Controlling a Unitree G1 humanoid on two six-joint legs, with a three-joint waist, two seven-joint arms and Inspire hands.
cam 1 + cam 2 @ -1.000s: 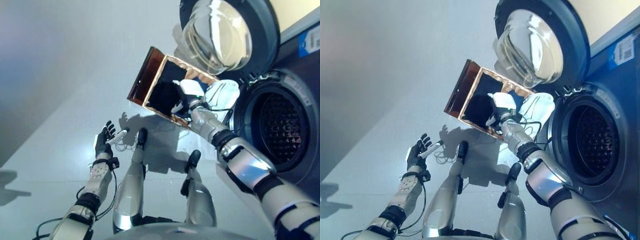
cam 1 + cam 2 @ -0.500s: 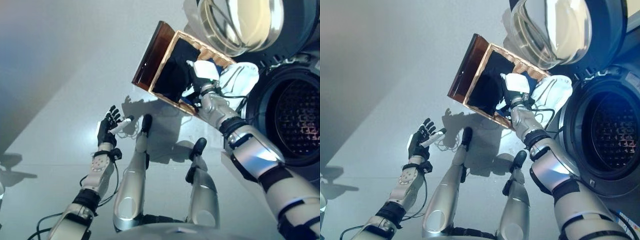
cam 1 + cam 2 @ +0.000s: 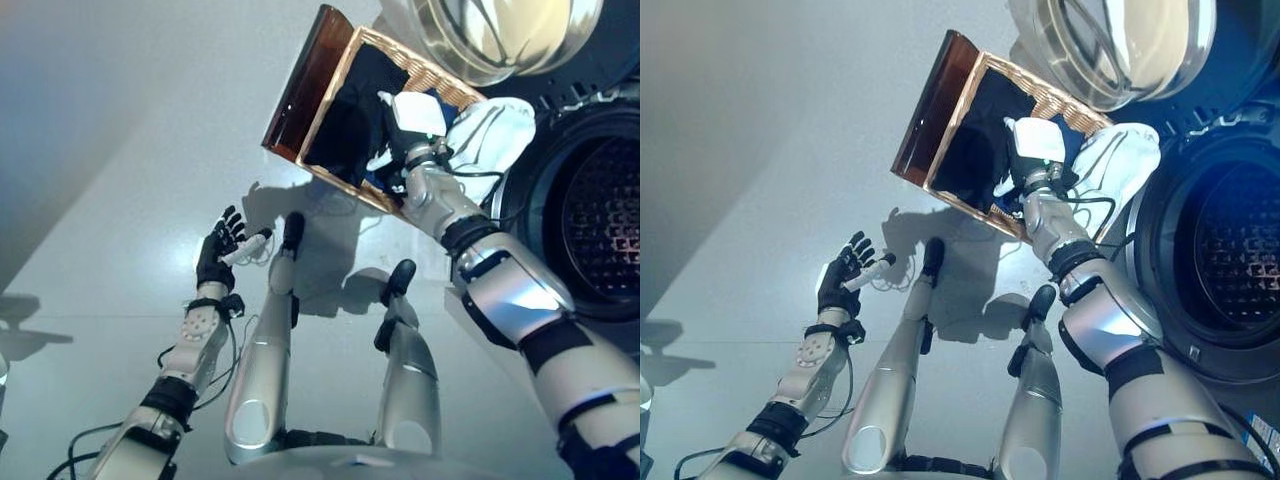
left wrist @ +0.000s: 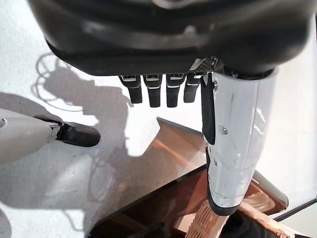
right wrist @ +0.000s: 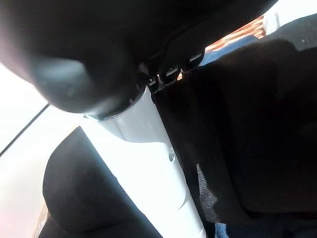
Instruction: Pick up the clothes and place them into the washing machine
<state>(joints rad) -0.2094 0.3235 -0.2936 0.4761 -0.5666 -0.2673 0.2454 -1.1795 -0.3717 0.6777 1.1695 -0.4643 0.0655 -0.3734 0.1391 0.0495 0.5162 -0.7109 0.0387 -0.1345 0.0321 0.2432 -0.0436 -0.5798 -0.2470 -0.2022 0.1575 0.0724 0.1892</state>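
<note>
Basket, rectangular woven wicker w/ dark brown outer side (image 3: 300, 85), sits on the pale floor (image 3: 130, 180) just beside the dark front-load washing machine (image 3: 600, 215), whose round glass door (image 3: 500, 30) stands open. Inside basket: black clothes (image 3: 350, 120), plus a white garment (image 3: 490, 130) draped over the edge nearest the drum. Right hand (image 3: 410, 125) is down in the black clothes; its fingers are buried in the cloth, so can't tell their state. Left hand (image 3: 218, 258) hangs over the floor, well apart from basket, fingers spread, holding nothing.

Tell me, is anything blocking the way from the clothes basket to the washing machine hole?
Nothing visible does. The right hand is down in the basket on the dark clothes, and the washing machine drum gapes right beside it, its door swung open.
</note>
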